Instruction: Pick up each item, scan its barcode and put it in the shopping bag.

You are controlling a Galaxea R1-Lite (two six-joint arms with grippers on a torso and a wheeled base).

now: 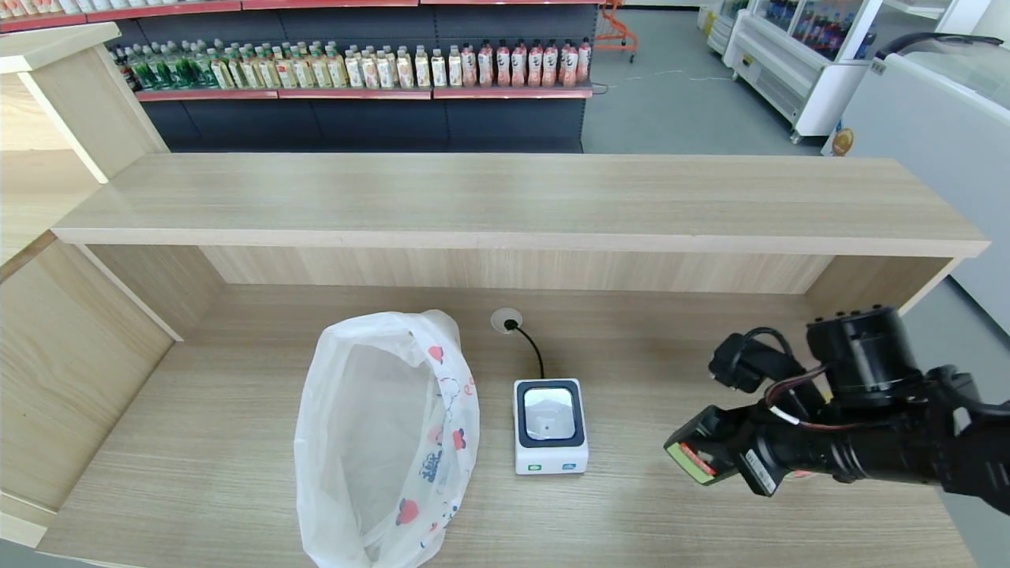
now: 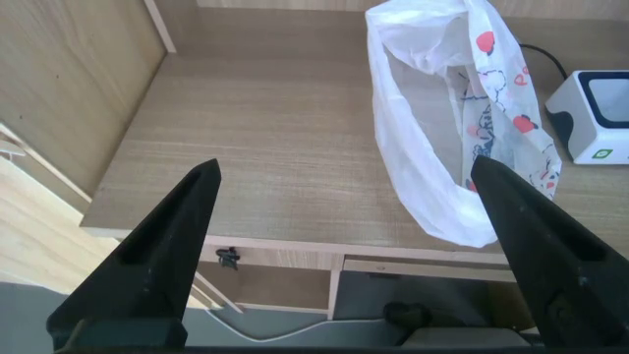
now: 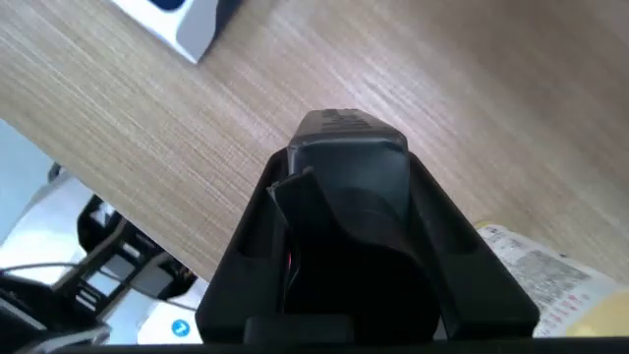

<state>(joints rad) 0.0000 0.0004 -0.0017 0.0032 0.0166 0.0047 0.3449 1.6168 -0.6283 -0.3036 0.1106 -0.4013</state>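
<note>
My right gripper (image 1: 714, 450) is shut on a dark box (image 1: 688, 461) with a red and green end face, held above the counter to the right of the scanner (image 1: 550, 426). In the right wrist view the box (image 3: 349, 147) sits between the two black fingers (image 3: 251, 251), over bare wood. The white shopping bag (image 1: 387, 442) with red prints stands open to the left of the scanner. My left gripper (image 2: 344, 246) is open and holds nothing, near the counter's front left edge, with the bag (image 2: 442, 128) beyond it.
A white and yellow printed pack (image 3: 550, 285) lies on the counter (image 1: 197, 473) under my right arm. The scanner's black cable (image 1: 530, 347) runs to a hole at the back. A raised wooden ledge (image 1: 513, 197) borders the far side, and a side panel (image 1: 71, 379) the left.
</note>
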